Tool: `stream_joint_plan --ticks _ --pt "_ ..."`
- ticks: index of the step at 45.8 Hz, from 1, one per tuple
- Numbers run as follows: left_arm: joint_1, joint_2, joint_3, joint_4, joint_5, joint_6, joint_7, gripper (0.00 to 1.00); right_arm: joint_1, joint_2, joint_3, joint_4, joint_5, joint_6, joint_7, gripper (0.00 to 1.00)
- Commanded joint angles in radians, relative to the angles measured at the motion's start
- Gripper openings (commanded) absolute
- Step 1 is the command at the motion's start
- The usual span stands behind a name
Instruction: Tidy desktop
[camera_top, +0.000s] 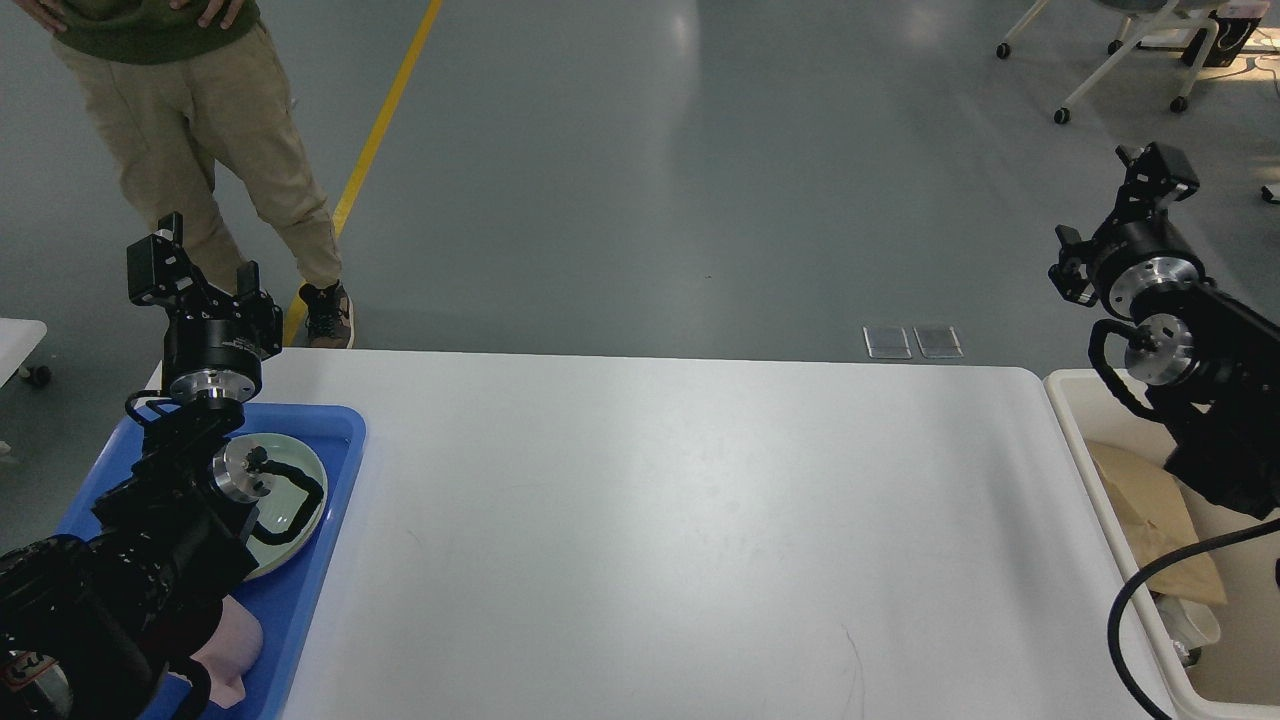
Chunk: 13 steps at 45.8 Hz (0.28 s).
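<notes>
A: What's the biggest thing here?

B: The desktop. It is a wide, smooth white slab with rounded corners, filling the lower middle of the head view from the tray to the bin. Soft glare runs down its middle, and a thin dark scratch shows near its front edge.

A: And past it?

B: Grey floor with a yellow line. A person in tan trousers stands by the desk's far left corner; chair legs on castors show at top right.

A: What sits at the ends?

B: On the left end lies a blue tray, with a pale green plate and something pink in it, both partly hidden by the left arm. Just off the right end stands a cream bin holding brown paper and something white lower down.

A: The grippers?

B: The left gripper is raised over the tray's far end, its two fingers spread apart with nothing between them. The right gripper is up above the bin's far edge, also apart from everything. One finger rises high and another juts low left, so it looks released, gripping nothing.
</notes>
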Motion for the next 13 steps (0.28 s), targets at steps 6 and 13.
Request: stream_joint_plan --ticks 6,13 --pt "0.0 0.0 0.0 0.0 0.0 0.0 0.001 0.96 -0.108 0.031 0.156 0.132 0.0 0.008 0.155 1.0" --pt "0.0 0.0 -0.001 0.0 0.0 0.0 0.001 0.96 -0.142 0.048 0.176 0.135 -0.001 0.006 0.166 1.0"
